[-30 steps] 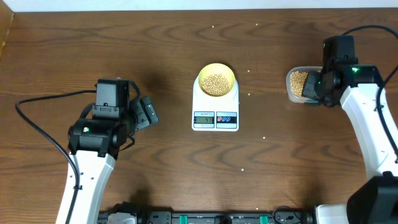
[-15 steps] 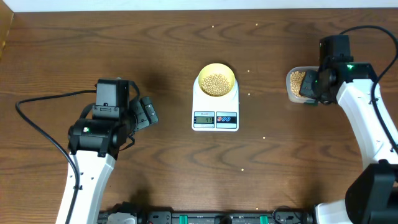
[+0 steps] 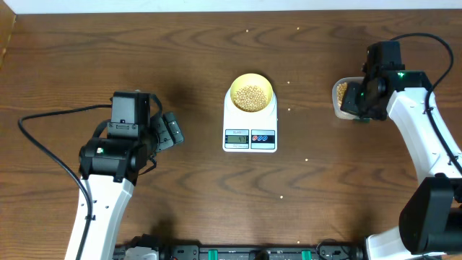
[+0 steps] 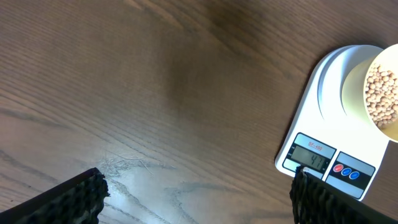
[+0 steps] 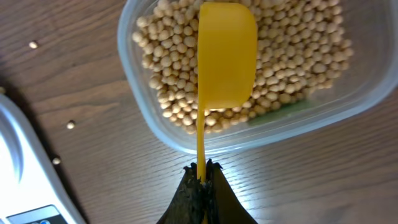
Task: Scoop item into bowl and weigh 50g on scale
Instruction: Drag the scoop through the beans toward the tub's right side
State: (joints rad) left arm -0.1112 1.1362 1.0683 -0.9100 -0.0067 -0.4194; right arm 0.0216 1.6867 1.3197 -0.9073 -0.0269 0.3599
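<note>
The right tool [image 5: 201, 171] is clamping its jaws tight on the thin handle of a bright yellow scoop [image 5: 227, 56], with no gap showing between them. Just ahead of the tool, the handle is crossing the near wall of a clear plastic container [image 5: 186, 140]. Beyond that, the scoop's cup is hanging over the tan beans [image 5: 168, 93] that are filling the container. Whether the cup is touching them cannot be told. To the tool's left, a few loose beans [image 5: 71, 125] are lying on the brown wooden worktop [image 5: 93, 62]. Farther left, the edge of the white scale [image 5: 18, 180] is showing.

The left tool [image 4: 196, 205] is standing with its jaws spread wide and is gripping nothing. It is hovering over bare worktop. Ahead of it and to its right, the scale is sitting flat, its grey display and three round buttons facing the tool. On the scale's far part, the pale-yellow bowl [image 4: 354, 93] is resting, and a heap of beans is lying inside it. The two tools are working well apart, with the scale between them.
</note>
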